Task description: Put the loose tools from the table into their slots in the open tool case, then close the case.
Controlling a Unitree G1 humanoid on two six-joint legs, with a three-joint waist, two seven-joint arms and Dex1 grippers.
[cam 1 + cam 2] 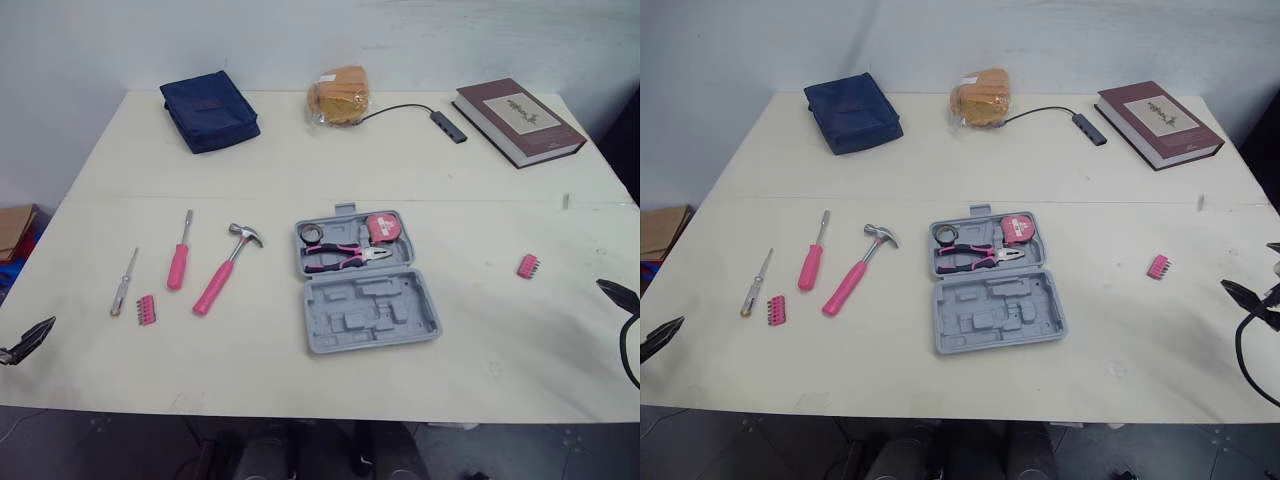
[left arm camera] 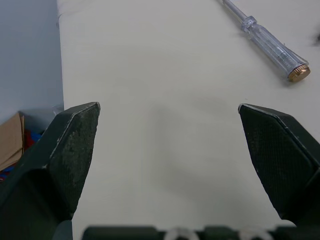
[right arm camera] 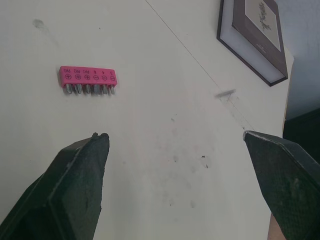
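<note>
The grey tool case lies open at the table's middle. Its far half holds pink pliers, a pink tape measure and a tape roll; the near half has bare moulded slots. Left of it lie a pink hammer, a pink screwdriver, a clear tester screwdriver and a pink bit strip. A second pink bit strip lies to the case's right. My left gripper hangs open near the front left edge, short of the tester screwdriver. My right gripper is open, near the right bit strip.
Along the table's far side sit a navy pouch, a wrapped yellow bundle, a cabled USB hub and a brown book. A cardboard box stands off the table's left edge.
</note>
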